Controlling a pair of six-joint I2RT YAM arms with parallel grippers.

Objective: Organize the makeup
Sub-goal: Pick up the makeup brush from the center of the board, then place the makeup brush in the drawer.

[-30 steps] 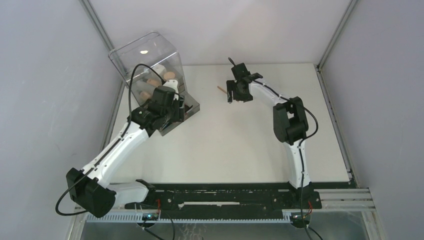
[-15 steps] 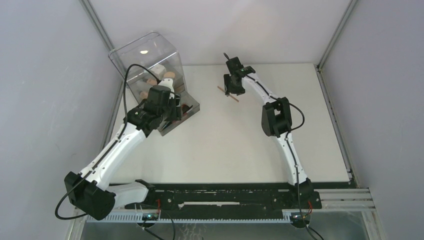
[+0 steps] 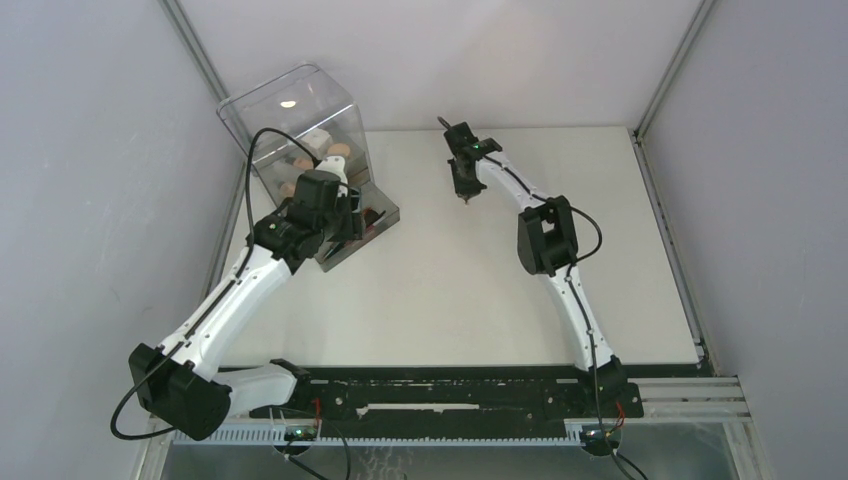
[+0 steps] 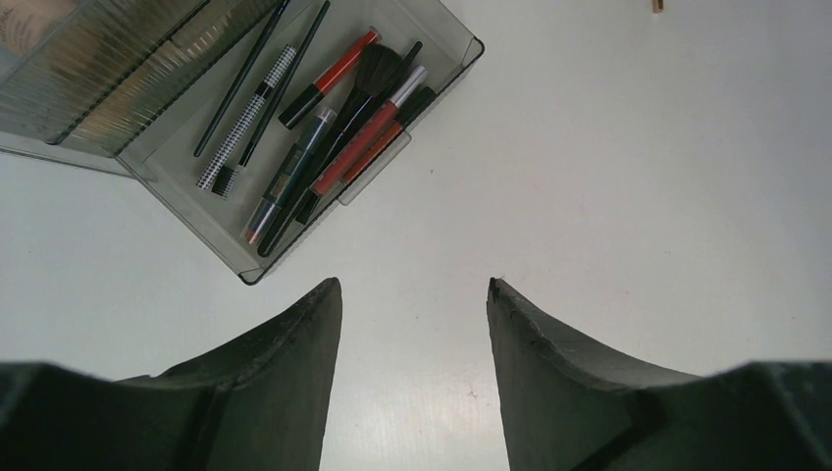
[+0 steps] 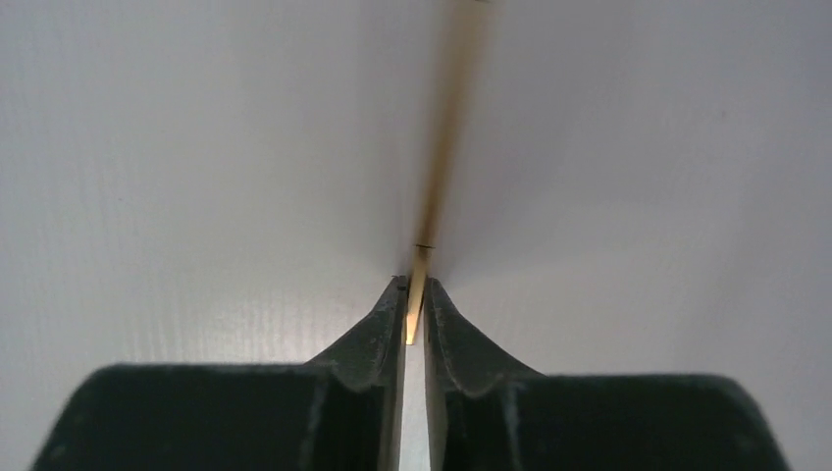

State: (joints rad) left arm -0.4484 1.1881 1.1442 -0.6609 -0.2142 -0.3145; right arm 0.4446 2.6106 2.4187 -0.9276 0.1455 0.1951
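My right gripper (image 5: pixel 416 285) is shut on the near end of a thin tan stick (image 5: pixel 437 177) of the makeup, which runs away from the fingertips over the white table. From above, this gripper (image 3: pixel 466 190) points down at the far middle of the table. My left gripper (image 4: pixel 413 285) hangs open over bare table with nothing between its fingers, just in front of the pulled-out grey drawer (image 4: pixel 186 167). That drawer holds black brushes (image 4: pixel 378 74), red lip tubes (image 4: pixel 338 69) and a checkered pencil (image 4: pixel 250 118). In the top view the left gripper (image 3: pixel 345 215) hides part of the drawer.
The big clear plastic box (image 3: pixel 300 115) stands at the far left corner, with tan and white items showing through its walls. Grey side walls close in the table on both sides. The arms' base rail (image 3: pixel 450 400) runs along the near edge.
The right gripper has moved left and down over the tan stick and shut on it. The left arm shifted slightly at first, then stayed still and open.
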